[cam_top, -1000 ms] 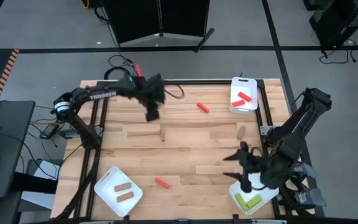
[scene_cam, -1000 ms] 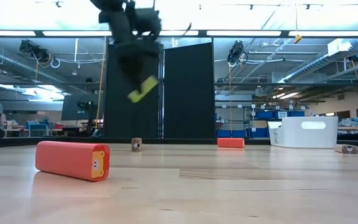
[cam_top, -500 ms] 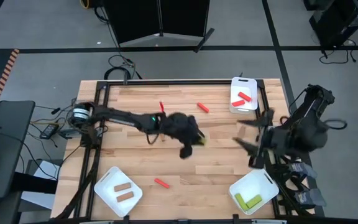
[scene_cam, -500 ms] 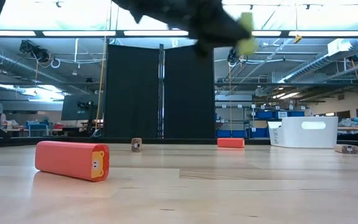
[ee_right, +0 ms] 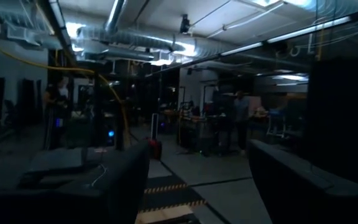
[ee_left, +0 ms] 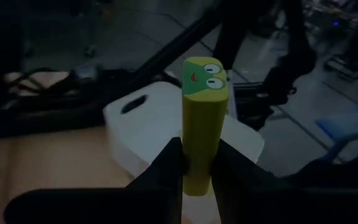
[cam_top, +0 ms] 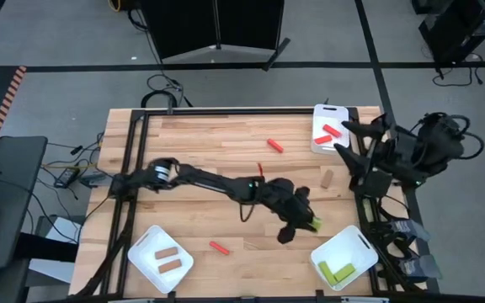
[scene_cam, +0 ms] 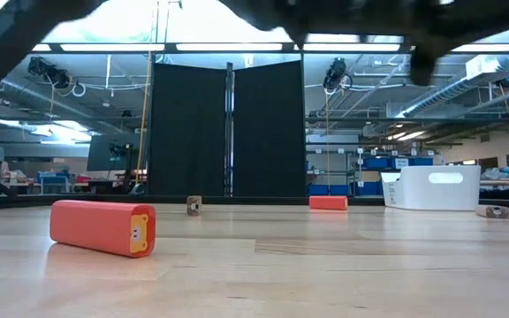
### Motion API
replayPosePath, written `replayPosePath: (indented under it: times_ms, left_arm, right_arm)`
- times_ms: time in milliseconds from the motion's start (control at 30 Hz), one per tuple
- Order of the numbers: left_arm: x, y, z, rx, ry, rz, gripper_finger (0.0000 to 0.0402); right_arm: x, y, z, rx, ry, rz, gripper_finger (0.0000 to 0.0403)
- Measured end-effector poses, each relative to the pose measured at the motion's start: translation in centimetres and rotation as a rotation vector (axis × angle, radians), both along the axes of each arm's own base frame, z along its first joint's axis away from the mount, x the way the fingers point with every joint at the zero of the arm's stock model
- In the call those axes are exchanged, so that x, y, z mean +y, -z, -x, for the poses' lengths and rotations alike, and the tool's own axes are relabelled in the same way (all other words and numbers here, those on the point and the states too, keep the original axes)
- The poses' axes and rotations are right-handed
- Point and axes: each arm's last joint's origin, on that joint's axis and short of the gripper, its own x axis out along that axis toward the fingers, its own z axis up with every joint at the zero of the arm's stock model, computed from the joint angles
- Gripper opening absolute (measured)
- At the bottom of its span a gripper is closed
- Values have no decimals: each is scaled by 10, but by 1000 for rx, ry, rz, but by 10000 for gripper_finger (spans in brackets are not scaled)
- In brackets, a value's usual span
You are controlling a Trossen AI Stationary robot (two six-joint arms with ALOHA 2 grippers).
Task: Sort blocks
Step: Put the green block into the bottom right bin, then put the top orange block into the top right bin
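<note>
I've got the left gripper [cam_top: 310,224] pinching a yellow-green block [ee_left: 202,121] near the tray with green blocks [cam_top: 362,244]; right gripper [cam_top: 362,145] spread, idle. Three trays are partly filled, while several blocks remain loose on the table [cam_top: 183,198].

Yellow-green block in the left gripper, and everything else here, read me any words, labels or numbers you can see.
No readable text anywhere.
Yellow-green block held by the left gripper: a printed cartoon face, no words.
Red block: a small picture on its end, no letters readable.
</note>
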Motion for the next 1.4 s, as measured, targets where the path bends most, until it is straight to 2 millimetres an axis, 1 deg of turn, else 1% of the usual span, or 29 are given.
replayPosePath:
  times_ms: [33,67,100,167,200,267,367,433,533,700,933,1000,1100,1233,1333,1400]
  left_arm:
    - [-3,6,-7,-2,18,4,60]
    - [-6,6,-13,-19,28,10,60]
    - [-9,12,-17,8,48,12,60]
    - [-15,21,-30,-25,69,23,60]
    - [-17,28,-33,7,92,37,60]
    - [-23,39,-44,-17,117,69,60]
    - [-35,56,-53,-17,175,125,60]
    - [-44,67,-52,-48,193,148,60]
    - [-54,76,-50,-38,211,157,60]
    - [-61,77,-48,-51,210,125,60]
    - [-61,78,-49,-41,154,119,61]
    - [-61,80,-49,-28,140,115,81]
    - [-60,80,-49,-25,132,124,138]
    - [-51,75,-52,-5,113,146,205]
    - [-41,74,-54,37,93,152,232]
    - [-34,71,-55,61,72,156,235]
  right_arm:
    - [-1,0,0,0,6,3,281]
    - [-2,-1,1,-4,13,3,280]
    - [-3,-1,1,-3,18,8,280]
    - [-5,-2,1,-3,26,13,278]
    - [-5,-2,1,-2,29,16,277]
    - [-6,-2,1,-2,35,16,277]
    - [-7,-1,-1,3,45,22,278]
    - [-8,-1,-1,6,51,24,279]
    - [-8,-1,-2,7,58,25,277]
    - [-11,-1,-3,8,73,26,272]
    - [-9,0,-5,13,72,28,274]
    - [-8,1,-6,14,73,29,274]
    - [-8,1,-7,21,77,31,270]
    - [-6,3,-10,34,87,32,266]
    - [-3,6,-14,57,101,40,266]
    - [-1,8,-17,73,113,43,266]
